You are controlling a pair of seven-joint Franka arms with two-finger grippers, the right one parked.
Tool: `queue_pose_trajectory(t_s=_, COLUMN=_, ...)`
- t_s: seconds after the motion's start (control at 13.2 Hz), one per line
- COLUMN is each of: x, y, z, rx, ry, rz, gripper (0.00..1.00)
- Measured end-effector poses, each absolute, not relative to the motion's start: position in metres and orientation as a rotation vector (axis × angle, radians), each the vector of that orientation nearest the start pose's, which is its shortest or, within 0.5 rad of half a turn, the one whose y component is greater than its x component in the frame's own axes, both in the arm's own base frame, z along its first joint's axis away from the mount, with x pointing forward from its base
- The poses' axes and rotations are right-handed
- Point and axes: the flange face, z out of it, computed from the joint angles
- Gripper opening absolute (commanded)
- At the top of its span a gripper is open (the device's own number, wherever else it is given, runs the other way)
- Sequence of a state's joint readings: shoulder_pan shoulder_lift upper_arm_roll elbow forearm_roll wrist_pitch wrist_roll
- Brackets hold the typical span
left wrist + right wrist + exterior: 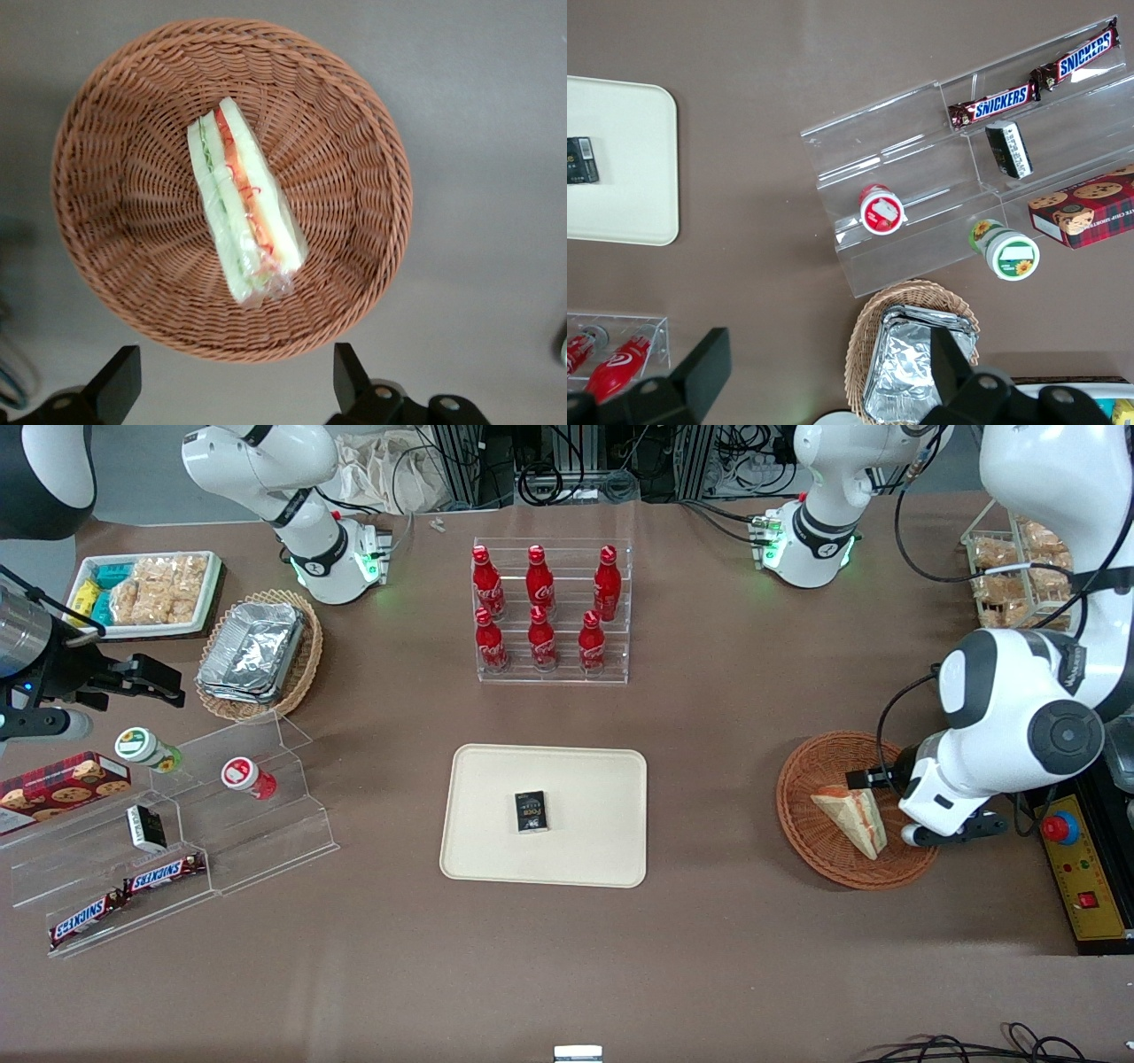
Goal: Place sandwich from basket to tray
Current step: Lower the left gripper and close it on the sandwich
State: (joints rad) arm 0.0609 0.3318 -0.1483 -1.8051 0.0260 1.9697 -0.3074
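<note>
The sandwich (852,819) is a clear-wrapped white bread wedge with orange and green filling. It lies in the round reddish-brown wicker basket (800,778) at the working arm's end of the table. In the left wrist view the sandwich (244,199) lies across the middle of the basket (97,115). The left gripper (952,834) hangs above the basket's rim, open and empty; its fingers (115,382) stand wide apart just outside the rim, clear of the sandwich. The cream tray (496,855) lies mid-table, toward the parked arm from the basket.
A small black box (531,811) lies on the tray. A clear rack of red bottles (549,611) stands farther from the front camera than the tray. A yellow control box with a red button (1059,828) sits beside the basket. Clear snack steps (177,841) stand toward the parked arm's end.
</note>
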Motion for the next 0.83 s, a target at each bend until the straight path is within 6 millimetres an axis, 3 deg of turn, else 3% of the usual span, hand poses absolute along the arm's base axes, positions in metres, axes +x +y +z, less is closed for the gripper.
queue_pose_trajectory(t_s=0.45, x=0.63, y=-0.044, z=0.301, rx=-3.06, ry=-0.656, rz=0.229, gripper=0.94)
queue_pose_trajectory(t_s=0.83, x=0.63, y=-0.036, z=0.269, rx=-3.034, ry=-0.733, rz=0.263, gripper=0.92)
